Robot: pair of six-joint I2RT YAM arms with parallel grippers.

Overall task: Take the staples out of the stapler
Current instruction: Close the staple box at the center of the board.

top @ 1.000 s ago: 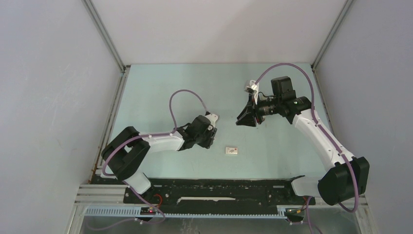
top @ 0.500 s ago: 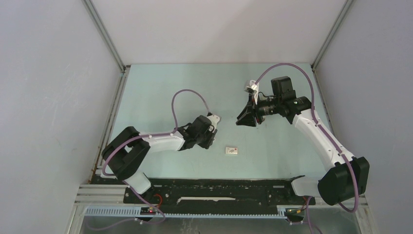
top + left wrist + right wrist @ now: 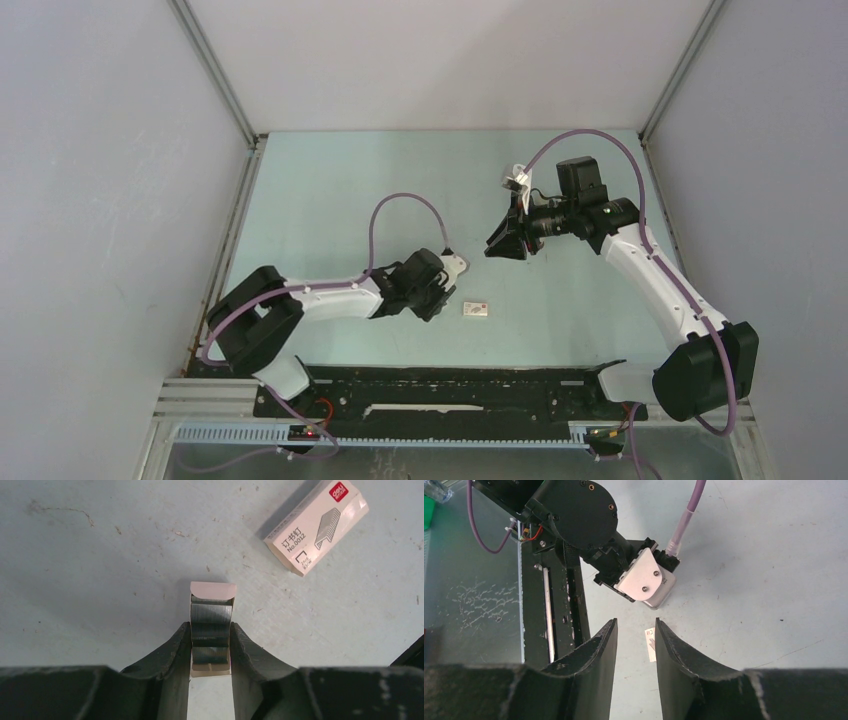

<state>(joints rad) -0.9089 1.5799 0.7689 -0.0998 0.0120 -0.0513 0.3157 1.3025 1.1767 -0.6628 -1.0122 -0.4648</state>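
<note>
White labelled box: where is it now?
Left wrist view: the white labelled box lies on the table, upper right, apart from the staples in the left gripper.

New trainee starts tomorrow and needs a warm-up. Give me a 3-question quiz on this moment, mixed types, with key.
1. True or false: the right gripper is clamped on a box.
2. What is the left gripper closed on? A) a stapler B) an open tray of grey staples C) a cable
3. In the left wrist view, where does the closed labelled box lie relative to that tray?
Key: 1 false, its jaws stand apart with nothing between them. 2 B. 3 up and to the right, apart from it.
</note>
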